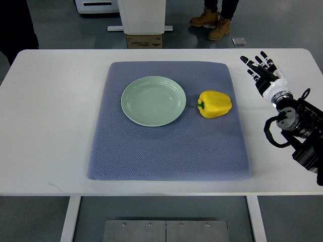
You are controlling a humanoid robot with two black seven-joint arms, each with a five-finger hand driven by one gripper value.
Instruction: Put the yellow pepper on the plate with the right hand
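Here, pepper (215, 104) on mat (169, 151) just beside plate (153, 101), right hand (261, 71) near desk's (50, 126) right edge, fingers spread, empty.

Right hand (261, 72): black fingers (252, 62) with pale segments at the knuckles, white palm shell. Silver-white wrist collar (279, 94). Forearm (303, 132) black, round machined joint housings, one black cable (272, 132) looped beside it.

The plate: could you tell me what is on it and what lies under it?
Nothing lies on the plate; the pepper sits beside it. Under it is the blue mat; the mat beneath the plate is hidden.
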